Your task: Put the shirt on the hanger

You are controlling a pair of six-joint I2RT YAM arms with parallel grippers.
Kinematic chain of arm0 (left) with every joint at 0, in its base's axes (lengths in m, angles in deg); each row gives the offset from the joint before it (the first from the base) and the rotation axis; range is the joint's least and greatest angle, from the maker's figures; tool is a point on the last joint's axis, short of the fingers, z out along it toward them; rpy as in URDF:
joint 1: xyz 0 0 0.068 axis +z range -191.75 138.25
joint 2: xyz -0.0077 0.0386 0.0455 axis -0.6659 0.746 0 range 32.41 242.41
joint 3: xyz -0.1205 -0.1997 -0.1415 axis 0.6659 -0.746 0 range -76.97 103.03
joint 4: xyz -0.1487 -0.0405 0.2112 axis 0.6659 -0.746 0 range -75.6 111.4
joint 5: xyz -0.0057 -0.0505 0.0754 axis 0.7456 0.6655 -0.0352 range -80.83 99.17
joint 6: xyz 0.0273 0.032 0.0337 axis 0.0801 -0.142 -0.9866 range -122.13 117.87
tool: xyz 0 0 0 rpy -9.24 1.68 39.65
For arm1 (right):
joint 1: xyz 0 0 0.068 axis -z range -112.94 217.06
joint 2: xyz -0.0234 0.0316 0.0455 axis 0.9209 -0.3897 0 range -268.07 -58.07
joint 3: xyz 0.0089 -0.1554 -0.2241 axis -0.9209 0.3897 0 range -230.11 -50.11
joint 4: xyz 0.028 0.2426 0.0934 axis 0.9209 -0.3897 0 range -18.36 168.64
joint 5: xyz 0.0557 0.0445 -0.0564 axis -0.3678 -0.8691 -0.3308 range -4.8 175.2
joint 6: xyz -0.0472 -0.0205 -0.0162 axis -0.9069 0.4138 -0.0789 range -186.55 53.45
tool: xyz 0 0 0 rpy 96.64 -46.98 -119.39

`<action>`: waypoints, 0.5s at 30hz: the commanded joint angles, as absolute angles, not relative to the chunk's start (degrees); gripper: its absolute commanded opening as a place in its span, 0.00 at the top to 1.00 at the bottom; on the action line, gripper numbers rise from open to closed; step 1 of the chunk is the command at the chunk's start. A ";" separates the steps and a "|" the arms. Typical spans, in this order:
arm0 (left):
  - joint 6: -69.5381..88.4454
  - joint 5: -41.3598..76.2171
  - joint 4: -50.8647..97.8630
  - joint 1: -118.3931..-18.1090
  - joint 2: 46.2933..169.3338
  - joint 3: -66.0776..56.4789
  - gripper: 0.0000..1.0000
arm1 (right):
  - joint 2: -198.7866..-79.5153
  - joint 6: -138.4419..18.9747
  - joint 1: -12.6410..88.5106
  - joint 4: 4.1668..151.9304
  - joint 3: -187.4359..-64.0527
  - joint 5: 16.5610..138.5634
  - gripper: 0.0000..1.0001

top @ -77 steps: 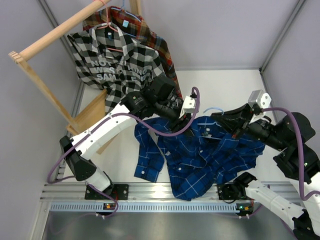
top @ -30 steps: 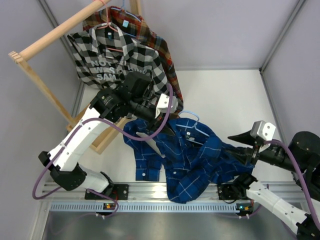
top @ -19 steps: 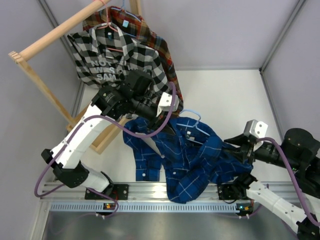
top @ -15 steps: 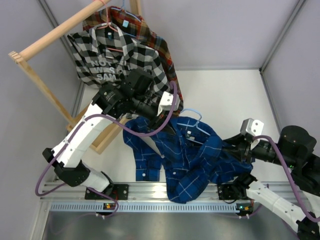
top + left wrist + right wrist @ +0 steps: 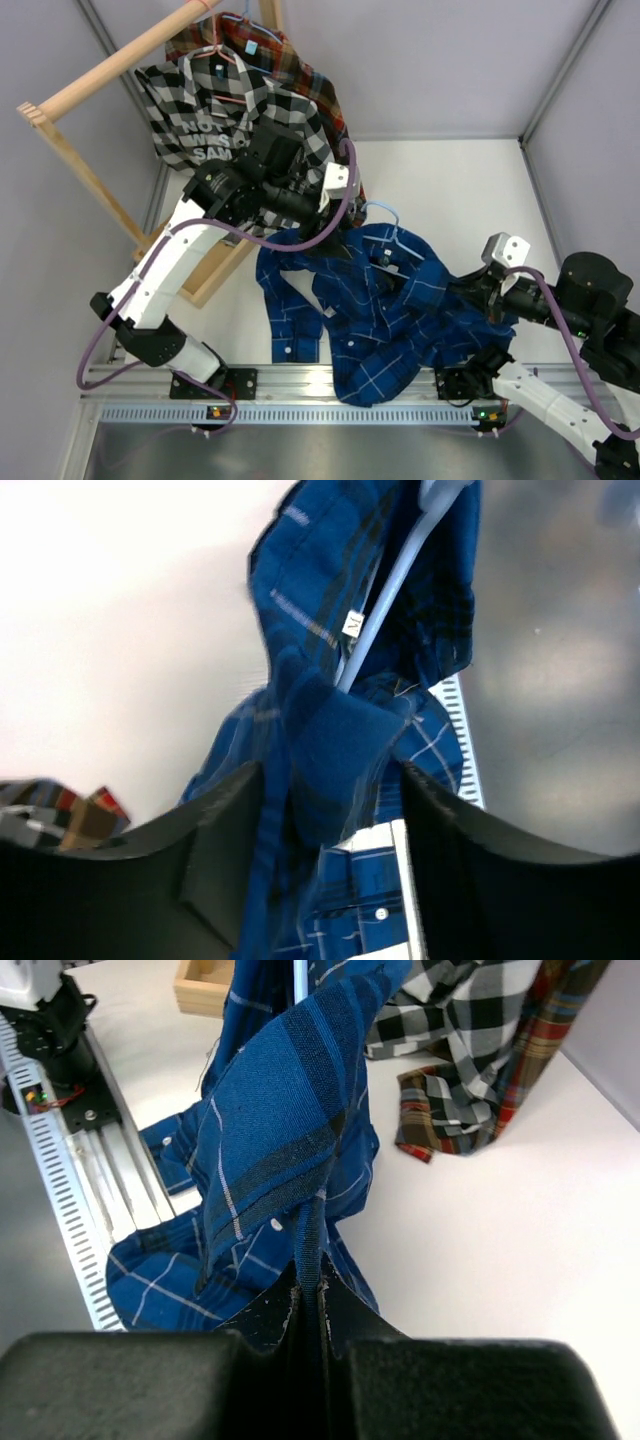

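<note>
Atop the bunched shirt (image 5: 400, 310), most of the hanger (image 5: 391, 600) lies visible.

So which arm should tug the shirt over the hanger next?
Right, probably. The right gripper pinches a loose edge of the shirt, free to pull, while the left gripper opens near the hanger.

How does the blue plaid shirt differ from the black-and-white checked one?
Pattern: the blue plaid shirt is dark blue with thin pale lines; the checked shirt has bold black-and-white squares and lettering.
Pose: the blue plaid shirt is bunched over the table, pinched by the right gripper; the checked shirt hangs spread on the wooden rack.
Both are collared, check-patterned shirts.
</note>
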State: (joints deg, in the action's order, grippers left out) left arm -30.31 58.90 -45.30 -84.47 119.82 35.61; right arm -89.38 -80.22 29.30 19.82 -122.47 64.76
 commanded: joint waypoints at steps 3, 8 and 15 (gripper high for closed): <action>-20.59 52.34 -35.74 -81.22 117.67 37.03 0.03 | -87.17 -75.96 28.65 26.87 -121.39 73.59 1.00; -16.98 44.43 -30.91 -80.07 112.57 33.69 0.02 | -84.70 -73.84 28.65 32.05 -119.11 79.48 1.00; -6.53 17.45 -25.02 -79.98 99.49 21.25 0.02 | -87.15 -68.49 28.65 39.42 -117.87 70.81 1.00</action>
